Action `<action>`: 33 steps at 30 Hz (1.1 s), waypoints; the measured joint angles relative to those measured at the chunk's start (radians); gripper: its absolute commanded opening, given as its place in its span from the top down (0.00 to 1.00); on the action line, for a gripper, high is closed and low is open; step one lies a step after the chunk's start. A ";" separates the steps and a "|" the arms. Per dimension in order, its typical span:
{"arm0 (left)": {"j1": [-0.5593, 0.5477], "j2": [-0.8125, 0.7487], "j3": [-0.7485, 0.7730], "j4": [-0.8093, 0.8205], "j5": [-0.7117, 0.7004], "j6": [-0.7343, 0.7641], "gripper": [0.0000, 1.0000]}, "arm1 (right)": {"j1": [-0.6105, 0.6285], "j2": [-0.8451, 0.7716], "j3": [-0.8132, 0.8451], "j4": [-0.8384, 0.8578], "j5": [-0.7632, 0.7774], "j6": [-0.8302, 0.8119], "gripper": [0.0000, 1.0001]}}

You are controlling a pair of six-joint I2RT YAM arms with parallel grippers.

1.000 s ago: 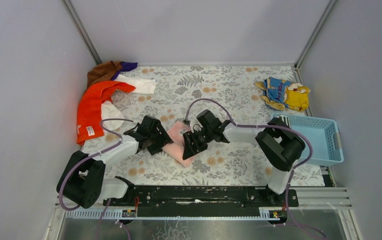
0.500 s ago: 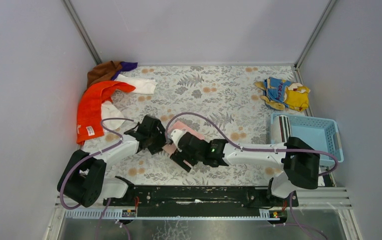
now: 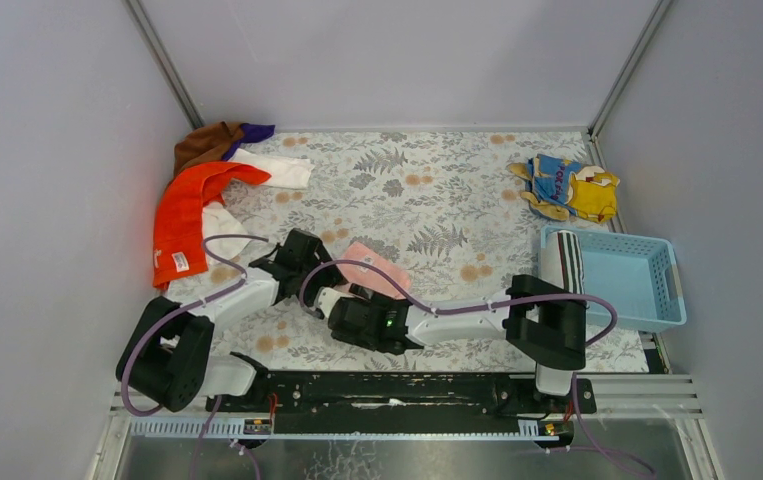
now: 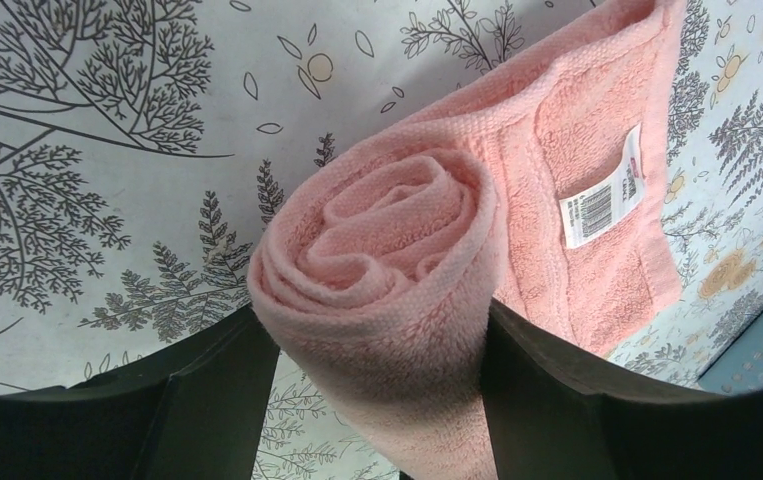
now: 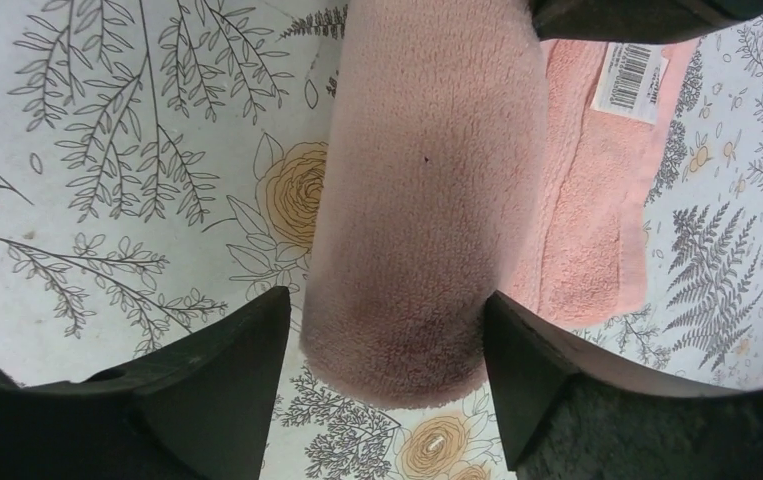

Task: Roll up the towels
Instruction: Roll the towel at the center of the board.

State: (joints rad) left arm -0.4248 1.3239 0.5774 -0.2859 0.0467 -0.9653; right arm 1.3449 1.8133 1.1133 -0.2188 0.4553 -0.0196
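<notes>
A pink towel [image 3: 377, 268] lies mid-table, partly rolled. In the left wrist view the roll [image 4: 387, 230] shows its spiral end, and the flat tail with a white label [image 4: 602, 200] runs off to the right. My left gripper [image 4: 377, 320] is shut on the roll, one finger pressing each side; it shows in the top view [image 3: 309, 272] at the towel's left end. My right gripper [image 5: 387, 298] is open and straddles the roll's other end [image 5: 427, 150], with a small gap at its left finger. In the top view it [image 3: 340, 300] sits on the near side of the towel.
An orange towel [image 3: 182, 215], a brown one [image 3: 207, 143] and a white one [image 3: 272, 168] are piled at the back left. A blue and yellow cloth [image 3: 567, 187] lies at the back right. A blue basket [image 3: 647, 275] at the right holds a rolled striped towel [image 3: 562, 262].
My right gripper has turned in place at the near side of the pink towel. The left gripper has stayed on the towel.
</notes>
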 measured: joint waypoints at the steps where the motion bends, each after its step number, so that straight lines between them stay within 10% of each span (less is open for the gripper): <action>1: 0.000 0.001 0.001 0.000 0.001 0.000 0.33 | 0.000 0.004 0.000 0.000 0.006 -0.003 0.32; 10: 0.000 0.005 0.017 -0.018 0.005 0.017 0.22 | -0.036 0.019 0.000 0.010 -0.054 -0.006 0.70; 33: 0.053 -0.256 0.055 -0.236 -0.029 0.039 0.15 | -0.512 0.074 -0.064 0.196 -1.230 0.254 0.73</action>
State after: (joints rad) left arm -0.3717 1.0683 0.6319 -0.5220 0.0177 -0.9264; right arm 0.8330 1.8877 1.0496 -0.0227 -0.7746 0.2344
